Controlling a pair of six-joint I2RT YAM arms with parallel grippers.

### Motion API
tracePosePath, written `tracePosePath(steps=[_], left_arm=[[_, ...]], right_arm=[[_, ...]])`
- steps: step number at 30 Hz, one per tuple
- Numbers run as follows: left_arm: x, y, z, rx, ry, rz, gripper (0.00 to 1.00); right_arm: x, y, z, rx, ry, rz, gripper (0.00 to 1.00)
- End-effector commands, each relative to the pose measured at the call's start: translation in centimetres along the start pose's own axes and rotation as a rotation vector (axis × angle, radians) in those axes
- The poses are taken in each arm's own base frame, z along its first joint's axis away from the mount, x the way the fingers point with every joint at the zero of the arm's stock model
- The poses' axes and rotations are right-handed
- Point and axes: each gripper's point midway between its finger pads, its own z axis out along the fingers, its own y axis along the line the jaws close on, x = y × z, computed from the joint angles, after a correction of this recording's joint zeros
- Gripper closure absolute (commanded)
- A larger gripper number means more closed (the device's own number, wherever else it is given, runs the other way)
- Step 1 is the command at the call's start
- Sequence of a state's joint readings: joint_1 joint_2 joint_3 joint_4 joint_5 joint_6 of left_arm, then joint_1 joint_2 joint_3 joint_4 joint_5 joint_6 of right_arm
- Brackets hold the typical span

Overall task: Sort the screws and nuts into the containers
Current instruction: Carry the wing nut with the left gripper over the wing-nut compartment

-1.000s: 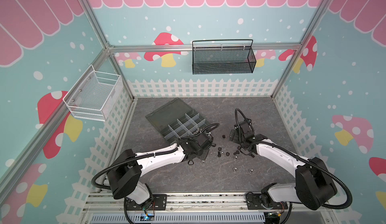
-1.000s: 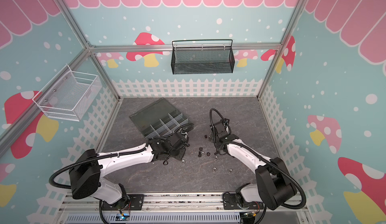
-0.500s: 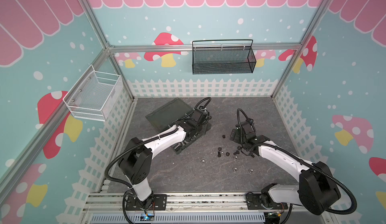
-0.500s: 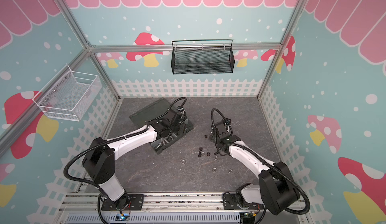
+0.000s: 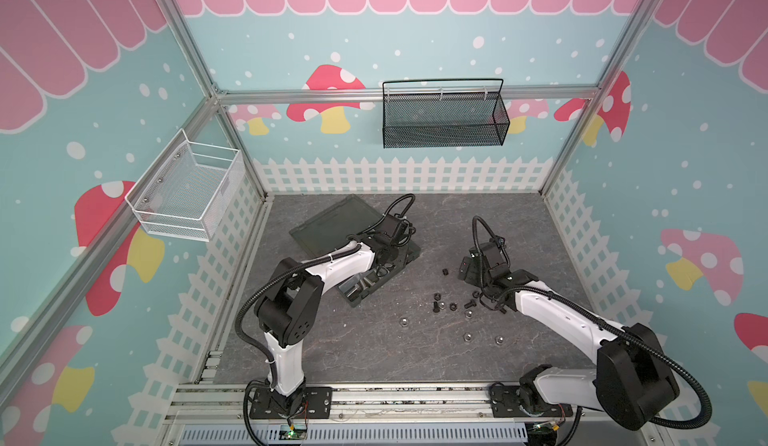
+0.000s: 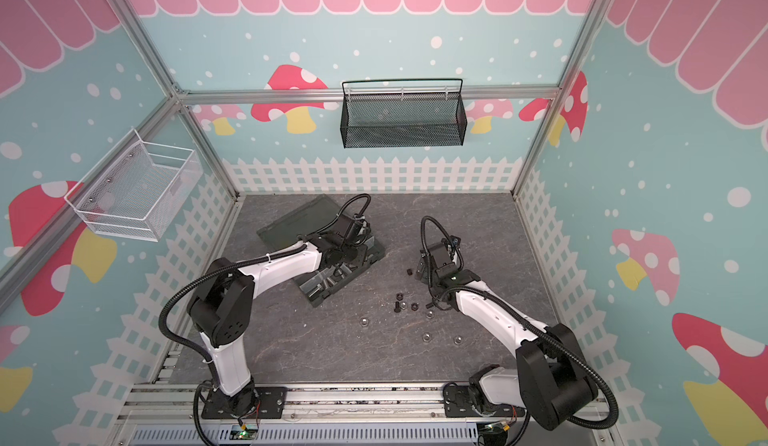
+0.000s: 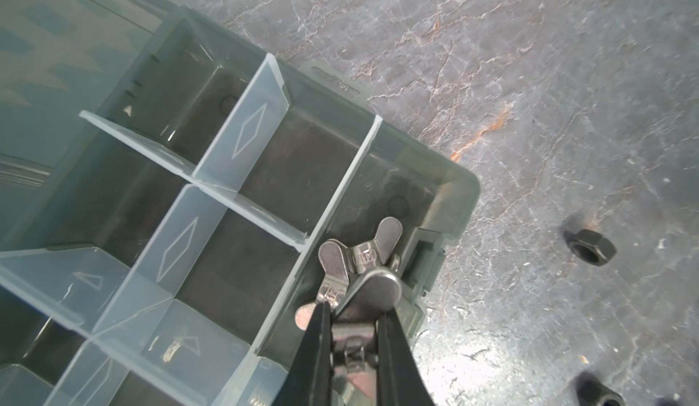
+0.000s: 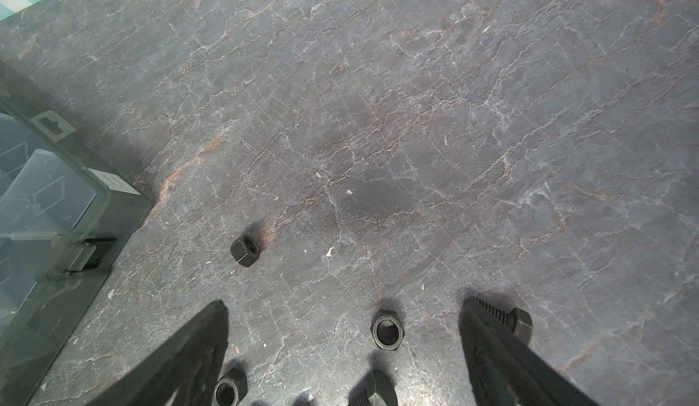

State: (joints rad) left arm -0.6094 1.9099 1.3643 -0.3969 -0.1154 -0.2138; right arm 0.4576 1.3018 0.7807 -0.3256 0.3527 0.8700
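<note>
Left pincer (image 7: 353,308) moved over organiser (image 7: 459,200); wrist view reveals gripped wing nut (image 7: 378,286)

Dark grey marbled table (image 5: 498,223) carrying an open box and scattered hardware
The box (image 5: 359,292) lies at an angle left of centre, with its lid (image 5: 332,225) flat on the table behind it. To the right of the box, one black nut (image 5: 445,272) sits alone. Nearer the front is a loose cluster of black nuts (image 5: 436,297) with a black screw (image 8: 507,319), and several silver nuts (image 5: 402,321) lie spread apart in front of them
</note>
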Motion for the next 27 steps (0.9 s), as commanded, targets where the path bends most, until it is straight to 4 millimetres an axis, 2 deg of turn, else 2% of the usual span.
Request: tracePosePath(steps=[1,7,19,27], left_arm=[[-1.2,0.3,0.6,-0.006,-0.022,0.012,0.91],[-0.8,0.3,1.3,-0.003,-0.005,0.014,0.87],[-0.8,0.4,1.0,-0.004,-0.008,0.013,0.62],[-1.7,0.3,-0.7,0.006,-0.043,0.003,0.6]], right_arm=[[0.1,-1.0,-0.1,0.029,-0.002,0.023,0.04],[0.2,-1.1,-0.1,0.032,-0.004,0.024,0.04],[0.0,-0.8,-0.2,0.026,-0.003,0.024,0.04],[-0.2,-0.7,-0.3,0.022,-0.008,0.022,0.04]])
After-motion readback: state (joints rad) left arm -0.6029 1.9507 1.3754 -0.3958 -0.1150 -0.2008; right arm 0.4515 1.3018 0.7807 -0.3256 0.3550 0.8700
